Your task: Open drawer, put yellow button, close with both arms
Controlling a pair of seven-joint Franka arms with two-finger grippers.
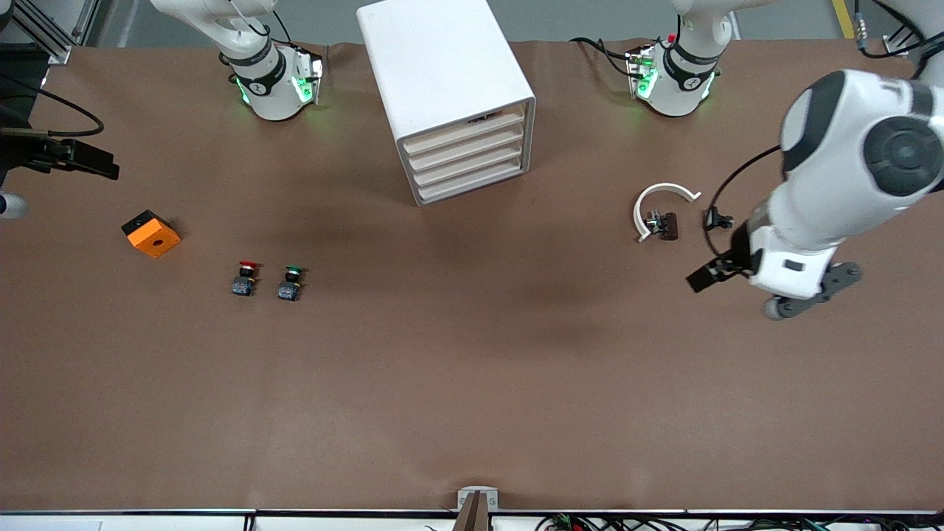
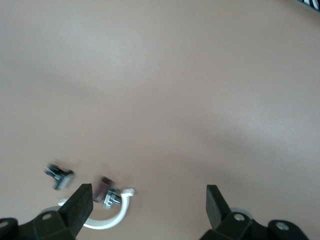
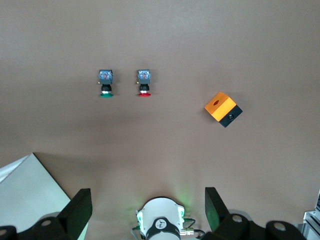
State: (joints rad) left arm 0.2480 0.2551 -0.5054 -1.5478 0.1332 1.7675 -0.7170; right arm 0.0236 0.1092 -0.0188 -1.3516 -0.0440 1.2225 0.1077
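The white cabinet [image 1: 442,66] stands between the two arm bases. Its topmost drawer [image 1: 464,133] sits flush with the three lower ones, shut. The yellow button shows in no view. My left gripper [image 1: 706,275] hangs over the table at the left arm's end, close to a white curved clip [image 1: 661,200]. In the left wrist view it [image 2: 150,205] is open and empty, with the clip [image 2: 112,220] by one finger. My right gripper [image 3: 147,207] is open and empty, high over its own base [image 3: 161,222]. It is at the left edge of the front view.
A red-capped button [image 1: 246,277] and a green-capped button [image 1: 291,282] stand side by side toward the right arm's end, with an orange block [image 1: 151,233] near them. Small dark parts [image 1: 666,225] lie by the clip. A cabinet corner [image 3: 25,195] shows in the right wrist view.
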